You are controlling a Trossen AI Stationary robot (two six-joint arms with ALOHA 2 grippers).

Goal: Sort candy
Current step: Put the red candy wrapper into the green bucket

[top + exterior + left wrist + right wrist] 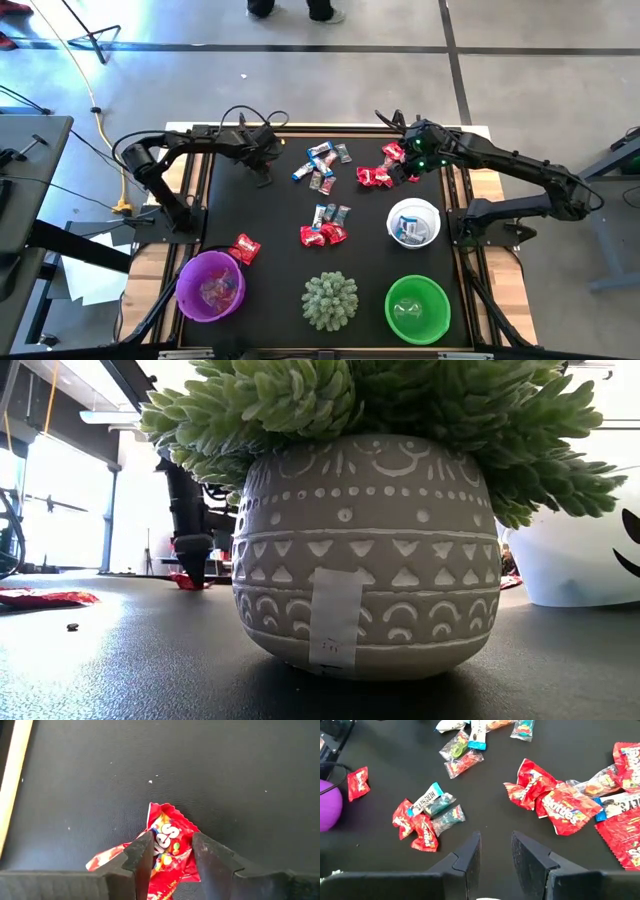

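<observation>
"Skittles" can be read on a red packet (568, 808) near the table's 1 o'clock, where the right gripper (496, 851) hangs open and empty. The left gripper (172, 851) at 11 o'clock is part open around another red packet (167, 845), its lettering half hidden. More candy (324, 228) is scattered mid-table.

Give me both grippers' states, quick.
Left gripper: part open around a red candy packet.
Right gripper: open, empty, above the mat.
</observation>
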